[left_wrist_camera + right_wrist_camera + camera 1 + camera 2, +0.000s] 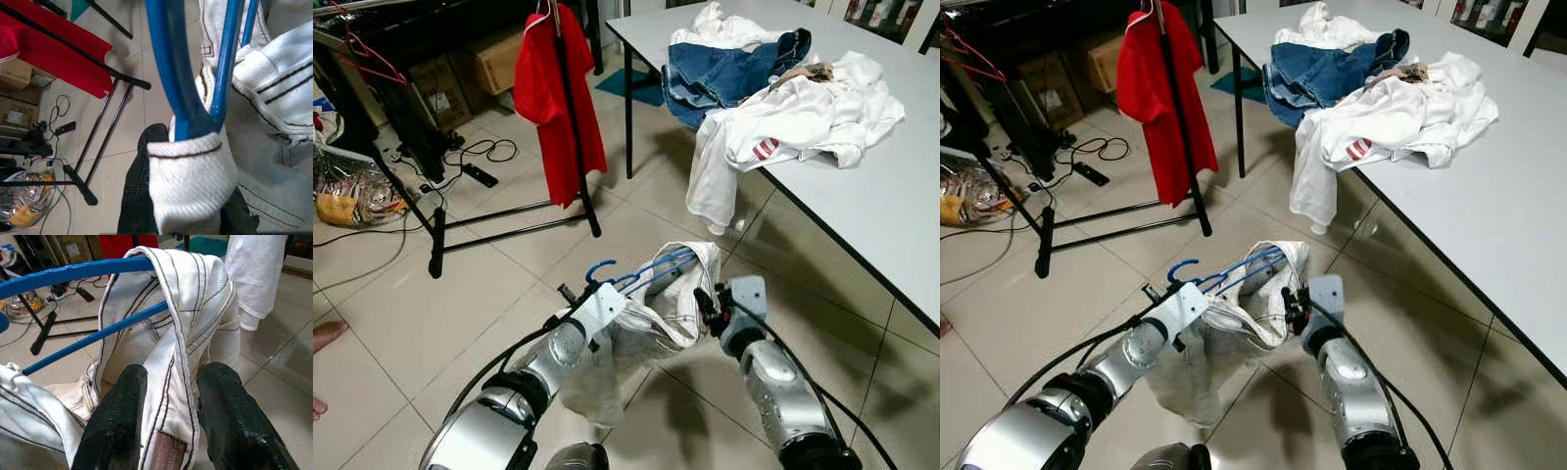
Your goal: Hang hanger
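presently both arms are raised before the robot, holding a blue hanger [641, 271] with a white garment [656, 313] draped over it, low over the tiled floor [431, 313]. the left pincer [592, 297] is at the hook end; in its wrist view the fingers [139, 196] are closed on a fold of white cloth just where the hanger's blue bars meet, so it seems to have both cloth and plastic. the right pincer [707, 311] is at the other end, its two fingers [122, 416] apart with a seam of the garment loosely between them, the blue bar running just above.

ahead and to the left stands a black rack [563, 117] with a red shirt [558, 98] hanging on it; that looks the likely place for the hook. to the right is a white counter [862, 196] with a heap of clothes [773, 98] on it.

the hanger is probably light and stiff, thin plastic that may flex. the garment looks like thick, soft denim, limp and heavier than the hanger, apt to slide along the smooth bars if tilted. the best hold is likely the stiff frame near the hook, kept level, since a grip on cloth alone could let the hanger slip out.
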Controlling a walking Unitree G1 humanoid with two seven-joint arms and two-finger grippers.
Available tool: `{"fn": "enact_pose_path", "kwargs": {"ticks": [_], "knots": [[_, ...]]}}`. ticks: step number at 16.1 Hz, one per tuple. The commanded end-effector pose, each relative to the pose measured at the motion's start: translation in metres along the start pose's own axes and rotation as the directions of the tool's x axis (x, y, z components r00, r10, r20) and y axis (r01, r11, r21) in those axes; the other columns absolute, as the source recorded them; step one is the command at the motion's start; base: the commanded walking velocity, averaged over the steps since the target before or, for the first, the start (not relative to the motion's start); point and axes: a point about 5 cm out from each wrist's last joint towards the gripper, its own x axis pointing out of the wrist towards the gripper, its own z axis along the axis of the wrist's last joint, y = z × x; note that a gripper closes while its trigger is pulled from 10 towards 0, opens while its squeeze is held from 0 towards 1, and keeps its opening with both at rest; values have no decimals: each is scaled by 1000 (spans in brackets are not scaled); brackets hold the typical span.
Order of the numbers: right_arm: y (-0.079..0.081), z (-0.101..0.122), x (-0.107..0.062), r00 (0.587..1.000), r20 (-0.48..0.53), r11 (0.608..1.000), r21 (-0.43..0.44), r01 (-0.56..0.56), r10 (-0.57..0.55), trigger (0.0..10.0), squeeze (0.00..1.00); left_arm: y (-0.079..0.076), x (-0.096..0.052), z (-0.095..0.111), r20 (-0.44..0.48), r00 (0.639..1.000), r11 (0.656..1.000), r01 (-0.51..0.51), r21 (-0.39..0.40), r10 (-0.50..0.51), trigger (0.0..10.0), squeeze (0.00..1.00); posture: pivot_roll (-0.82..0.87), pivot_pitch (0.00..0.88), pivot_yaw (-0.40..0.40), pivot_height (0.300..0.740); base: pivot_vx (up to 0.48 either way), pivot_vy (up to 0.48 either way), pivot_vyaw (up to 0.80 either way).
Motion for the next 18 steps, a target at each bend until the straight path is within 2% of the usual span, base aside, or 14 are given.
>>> {"fn": "enact_pose_path", "kwargs": {"ticks": [1,2,5,11,18], "knots": [[0,3,1,999,26,1000,-1,22,-22,10000,67,3,0,7,52,998,999,-31,-21,32,10000,0,-32,0,96,740,0,0,0],[-2,4,1,998,35,999,9,44,-44,10000,4,2,0,5,52,998,999,-28,-20,29,10000,0,-32,0,96,740,0,0,0],[-14,6,0,990,59,991,23,130,-131,10000,0,-1,-2,3,51,998,1000,-21,-18,22,10000,0,-31,0,95,740,0,0,0],[5,1,7,1000,15,999,47,15,-16,10000,0,-1,-1,6,57,998,1000,-24,-14,24,10000,0,-30,0,91,740,0,0,0],[11,-4,9,999,-10,998,39,-40,40,10000,0,-1,-1,6,58,998,1000,-18,-9,18,10000,0,-36,0,95,740,0,0,0]]}}
